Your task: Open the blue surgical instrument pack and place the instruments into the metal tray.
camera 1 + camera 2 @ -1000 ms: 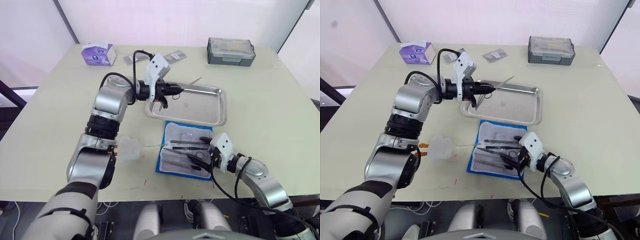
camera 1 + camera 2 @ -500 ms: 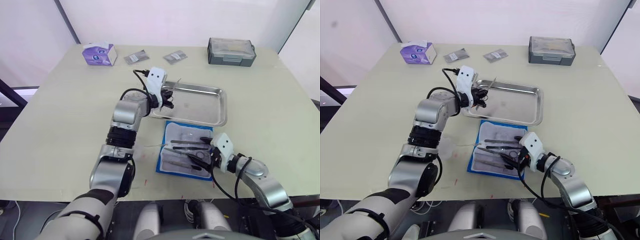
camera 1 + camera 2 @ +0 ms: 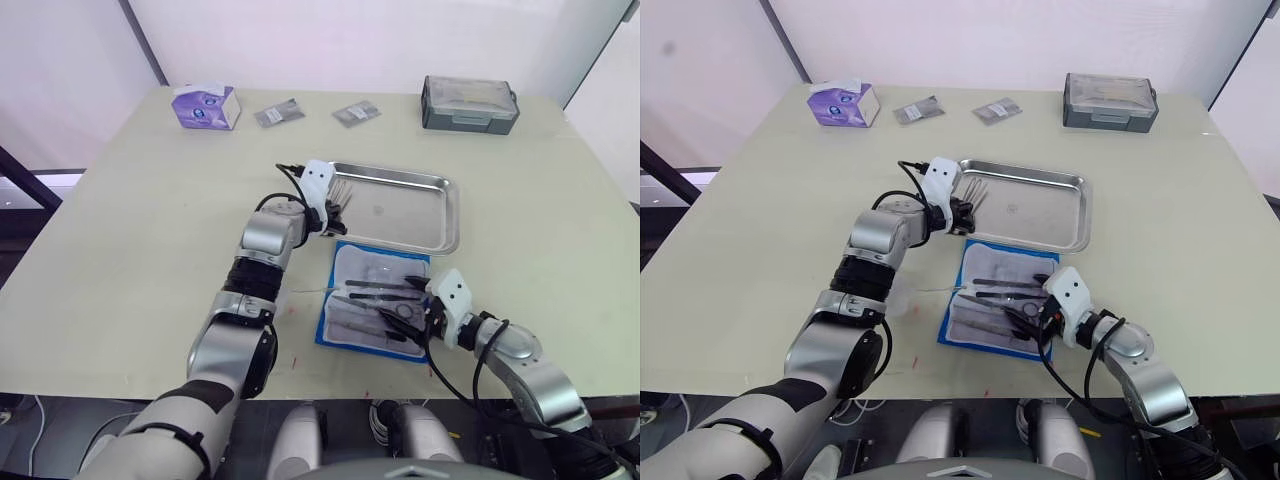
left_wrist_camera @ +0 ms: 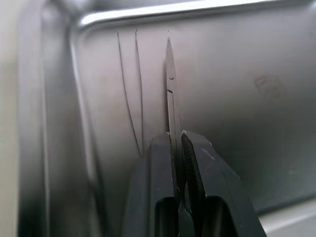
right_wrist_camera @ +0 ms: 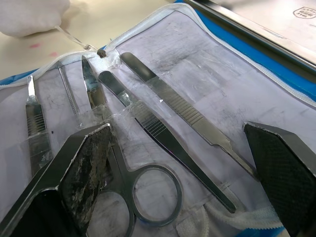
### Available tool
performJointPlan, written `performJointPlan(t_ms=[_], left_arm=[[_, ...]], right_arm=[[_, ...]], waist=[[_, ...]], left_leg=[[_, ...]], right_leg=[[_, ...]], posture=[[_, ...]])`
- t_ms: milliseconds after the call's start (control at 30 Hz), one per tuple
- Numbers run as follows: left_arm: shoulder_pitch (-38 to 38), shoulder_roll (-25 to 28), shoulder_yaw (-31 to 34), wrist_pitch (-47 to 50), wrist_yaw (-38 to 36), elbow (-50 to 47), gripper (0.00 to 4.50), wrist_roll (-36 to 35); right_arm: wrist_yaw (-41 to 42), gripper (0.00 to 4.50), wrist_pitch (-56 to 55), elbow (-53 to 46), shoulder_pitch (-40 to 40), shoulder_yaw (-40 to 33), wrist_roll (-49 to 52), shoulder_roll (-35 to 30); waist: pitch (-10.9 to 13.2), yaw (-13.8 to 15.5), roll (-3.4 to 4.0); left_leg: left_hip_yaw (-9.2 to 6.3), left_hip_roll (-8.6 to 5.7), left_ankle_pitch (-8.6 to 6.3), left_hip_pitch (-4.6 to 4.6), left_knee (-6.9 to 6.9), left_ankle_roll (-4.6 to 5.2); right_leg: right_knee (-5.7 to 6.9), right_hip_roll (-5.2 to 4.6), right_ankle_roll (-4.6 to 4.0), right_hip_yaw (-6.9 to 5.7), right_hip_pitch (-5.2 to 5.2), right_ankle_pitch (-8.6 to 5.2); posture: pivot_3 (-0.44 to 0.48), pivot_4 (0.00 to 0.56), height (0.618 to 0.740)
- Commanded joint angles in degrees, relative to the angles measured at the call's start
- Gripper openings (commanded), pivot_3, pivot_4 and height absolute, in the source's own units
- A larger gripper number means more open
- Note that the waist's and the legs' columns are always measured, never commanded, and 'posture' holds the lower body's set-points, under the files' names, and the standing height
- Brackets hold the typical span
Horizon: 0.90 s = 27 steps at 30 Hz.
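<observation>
The blue surgical instrument pack (image 3: 372, 272) lies open on the table in front of the metal tray (image 3: 410, 215), its whitish lining up. Several instruments sit in its pockets: ring-handled scissors (image 5: 148, 192), long forceps (image 5: 182, 111) and slim tweezers (image 5: 34, 118). My right gripper (image 5: 175, 132) hovers low over the pack's near right end, open, with the scissors' rings between its fingers (image 5: 84, 168). At the tray's left end, my left gripper (image 4: 176, 136) is shut on a slim pointed instrument (image 4: 169, 74) whose tip points over the tray floor.
At the far left stands a purple tissue box (image 3: 205, 106), and a grey lidded box (image 3: 469, 103) stands at the far right. Two small packets (image 3: 279, 113) lie between them. A white wad (image 5: 29, 15) rests on the table beside the pack's left edge.
My left arm has drawn in and lowered the held instrument from above the tray down to its left end. The right gripper has stayed open over the pack.
</observation>
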Motion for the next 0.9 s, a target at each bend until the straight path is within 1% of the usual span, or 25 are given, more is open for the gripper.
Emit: performJointPlan(t_ms=[33,167,300,333,367,400,600,733,767,800,833,900], left_arm=[[-1.1,-0.4,-0.4,-0.2,0.4,1.2,0.02,0.6],[-1.9,-0.6,0.3,-0.1,-0.2,2.1,0.02,0.1],[-2.5,-0.4,0.2,-0.5,0.0,2.2,1.69,0.3],[-2.7,-0.4,0.1,-0.6,0.2,2.2,2.26,0.5],[-2.8,-0.5,0.1,-0.7,0.4,2.0,2.49,0.5],[-3.0,-0.5,0.1,-0.7,0.4,1.7,3.07,0.6],[-3.3,0.0,0.6,1.9,-1.9,-4.5,3.07,-1.6],[-3.0,1.2,0.5,1.0,-5.1,-8.8,3.07,-3.1],[-2.8,1.6,0.5,-0.4,-6.1,-9.6,3.07,-3.3],[-2.5,2.0,0.9,-2.3,-8.0,-10.1,3.07,-4.2],[-1.8,3.1,0.4,-4.9,-11.7,-10.6,3.07,-5.1],[1.1,7.0,-2.2,-12.5,-24.1,-12.4,3.07,-7.0]], right_arm=[[0.0,4.5,3.3,3.2,2.0,1.5,-1.2,-0.8],[-0.1,4.5,3.3,3.2,2.1,1.4,-1.2,-0.8],[-0.2,4.5,3.2,3.2,2.1,1.4,-1.3,-0.7],[-0.2,4.5,3.2,3.2,2.1,1.4,-1.3,-0.7],[-0.2,4.5,3.2,3.2,2.1,1.4,-1.3,-0.7],[-0.3,4.5,3.2,3.2,2.1,1.4,-1.3,-0.7],[-0.3,4.5,3.2,3.3,2.1,1.4,-1.4,-0.7],[-0.3,4.5,3.1,3.4,2.0,1.4,-1.4,-0.7],[-0.3,4.5,3.1,3.5,1.9,1.4,-1.4,-0.7],[-0.3,4.5,3.1,3.6,1.9,1.4,-1.3,-0.6],[-0.3,4.5,2.9,3.7,1.8,1.4,-1.4,-0.6],[-0.3,4.5,2.7,4.2,1.7,1.5,-1.4,-0.4]], waist=[[0.0,0.0,0.0],[0.0,0.0,0.0],[0.0,0.0,0.0],[0.0,0.0,0.0],[0.0,0.0,0.0],[0.0,0.0,0.0],[0.0,0.0,0.0],[0.0,0.0,0.01],[0.0,0.0,0.01],[0.0,0.0,0.01],[0.0,0.0,0.01],[0.0,-0.2,0.04]], left_leg=[[0.0,0.0,0.0,0.0,0.0,0.0],[0.0,0.0,0.0,0.0,0.0,0.0],[0.0,0.0,0.0,0.0,0.0,0.0],[0.0,0.0,0.0,-0.01,0.0,0.0],[0.0,0.0,0.0,-0.01,0.0,0.0],[0.0,0.0,0.0,-0.01,0.0,0.0],[-0.01,0.0,0.01,-0.02,0.0,-0.02],[-0.01,0.0,0.04,-0.02,0.0,-0.08],[0.0,0.0,0.04,-0.02,0.0,-0.08],[0.0,0.0,0.05,-0.02,0.0,-0.09],[0.0,0.0,0.06,-0.02,0.0,-0.1],[0.02,0.0,0.06,-0.01,0.0,-0.12]], right_leg=[[0.0,0.0,0.0,0.0,0.0,0.0],[0.0,0.0,0.0,0.0,0.0,0.0],[-0.01,0.0,0.0,0.0,0.0,0.0],[0.0,0.0,0.0,0.0,-0.01,0.0],[-0.01,0.0,0.0,0.0,-0.01,0.0],[-0.01,0.0,0.0,0.0,-0.01,0.0],[0.0,0.0,0.0,0.0,-0.01,0.0],[0.0,0.0,0.0,0.0,-0.02,0.0],[0.0,0.0,0.0,0.0,-0.02,0.0],[0.0,0.0,0.0,0.01,-0.02,0.0],[0.0,0.0,0.0,0.01,-0.02,0.0],[0.0,0.0,0.0,0.02,-0.02,0.0]], posture=[[0.0,0.15,0.738],[0.0,0.15,0.738],[0.0,0.15,0.738],[0.0,0.15,0.738],[0.0,0.15,0.738],[0.0,0.15,0.738],[0.0,0.15,0.738],[0.0,0.15,0.738],[0.0,0.15,0.738],[0.0,0.15,0.738],[0.0,0.15,0.738],[0.0,0.15,0.738]])
